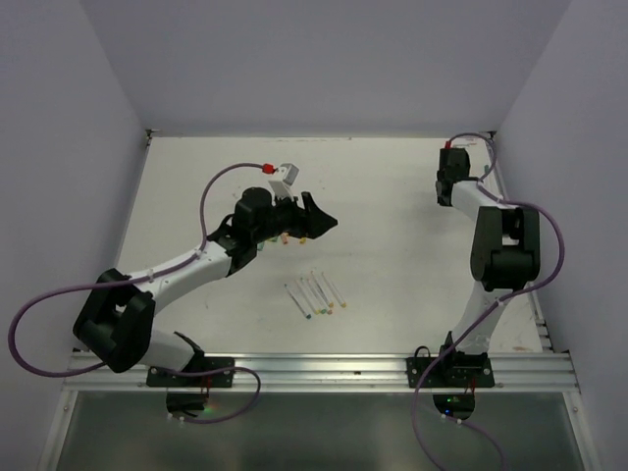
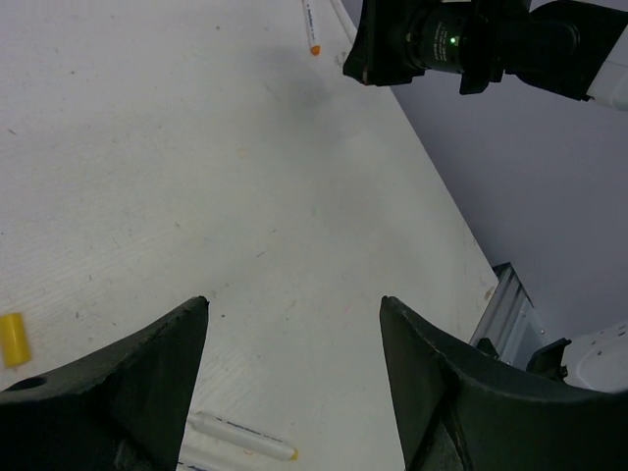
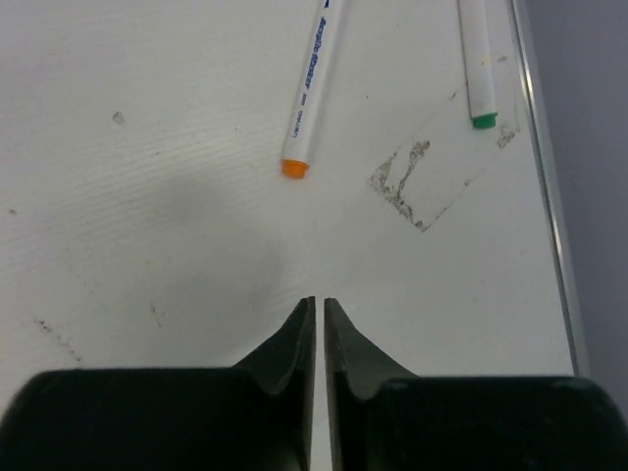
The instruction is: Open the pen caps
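Five pens (image 1: 314, 292) lie fanned on the table (image 1: 392, 265), a scuffed white top boxed by lilac walls (image 1: 324, 59), a rail (image 1: 334, 365) along its near edge. A loose yellow cap (image 2: 12, 339) lies beside the left gripper (image 2: 292, 302), spread wide and empty. The right gripper (image 3: 320, 302), pinched together on nothing, faces an orange-ended pen (image 3: 309, 88) and a green-ended pen (image 3: 478, 59), both cut off; whether those ends are caps is unclear.
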Controlling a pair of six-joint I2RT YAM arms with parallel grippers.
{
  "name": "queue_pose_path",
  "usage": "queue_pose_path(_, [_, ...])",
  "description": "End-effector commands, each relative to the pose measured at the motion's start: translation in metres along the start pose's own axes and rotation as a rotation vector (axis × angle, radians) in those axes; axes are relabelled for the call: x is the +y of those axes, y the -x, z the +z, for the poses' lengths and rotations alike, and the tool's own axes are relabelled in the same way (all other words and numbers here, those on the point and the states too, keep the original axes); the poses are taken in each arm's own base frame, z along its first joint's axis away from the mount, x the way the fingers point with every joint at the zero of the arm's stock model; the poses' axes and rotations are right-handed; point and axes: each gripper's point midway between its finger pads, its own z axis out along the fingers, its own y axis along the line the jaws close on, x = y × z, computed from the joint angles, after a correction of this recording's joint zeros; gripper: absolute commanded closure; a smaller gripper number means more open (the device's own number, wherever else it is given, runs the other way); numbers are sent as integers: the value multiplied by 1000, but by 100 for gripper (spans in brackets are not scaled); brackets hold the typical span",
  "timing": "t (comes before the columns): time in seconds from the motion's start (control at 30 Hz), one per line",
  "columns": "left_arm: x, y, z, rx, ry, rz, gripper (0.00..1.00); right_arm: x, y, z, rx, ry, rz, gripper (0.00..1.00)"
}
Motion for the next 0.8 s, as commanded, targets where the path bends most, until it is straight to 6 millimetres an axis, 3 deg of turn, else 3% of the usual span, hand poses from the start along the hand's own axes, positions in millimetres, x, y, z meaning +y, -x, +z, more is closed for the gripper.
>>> queue_pose_path(0.0, [-1, 0, -9, 10, 14, 3, 26, 10, 19, -26, 15, 82, 127, 83])
queue_pose_path(0.03, [0, -1, -10, 13, 18, 3, 26, 9, 21, -25, 17, 78, 136, 74])
queue_pose_path(0.17, [1, -4, -5, 23, 9, 4, 26, 20, 36, -20, 11, 99, 233, 70])
queue_pose_path(0.23, [1, -4, -2, 25, 1, 6, 26, 27, 28, -7, 61, 86, 248, 68])
queue_pose_path(0.27, [1, -5, 1, 31, -1, 9, 26, 30, 38, -4, 50, 89, 302, 66])
queue_pose_path(0.47, [5, -8, 5, 47, -1, 29, 25, 38, 37, 24, 91, 66, 412, 47])
queue_pose_path(0.77, [11, -17, 12, 68, -4, 33, 25, 20, 36, 44, 81, 31, 415, 45])
